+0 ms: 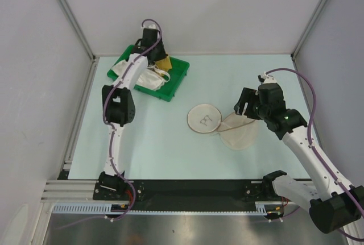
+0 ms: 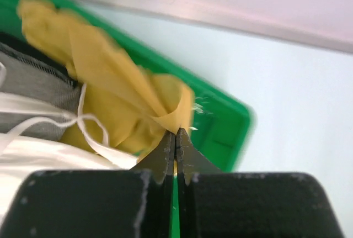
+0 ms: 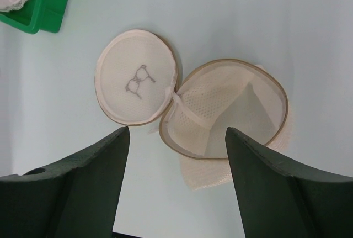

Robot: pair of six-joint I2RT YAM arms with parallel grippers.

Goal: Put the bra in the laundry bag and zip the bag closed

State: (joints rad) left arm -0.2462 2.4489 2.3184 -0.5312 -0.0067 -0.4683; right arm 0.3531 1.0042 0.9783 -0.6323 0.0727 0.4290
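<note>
the left gripper [image 2: 175,138] had its two fingers pressed together on a fold of the bra [image 2: 116,78], pinching the mustard-yellow cloth at its tip, above the green tray [image 2: 223,125]. the bra sat bunched inside the tray by its far right corner, lying against the white and grey garments beside it, and a thin white strap crossed the yellow cloth. whether the bra was lifted clear of the tray floor could not be told. the laundry bag [image 3: 187,100] lay unzipped and spread open on the table [image 1: 153,142], well apart from the tray, off to its right and nearer the arm bases. its two round halves touched at one joining point: the half nearer the tray showed the small dark bra drawing, and the half farther from the tray lay with its mesh inside up. the right gripper [image 3: 176,130] hung above the bag, on the bag's side away from the tray, fingers spread wide and holding nothing.
</note>
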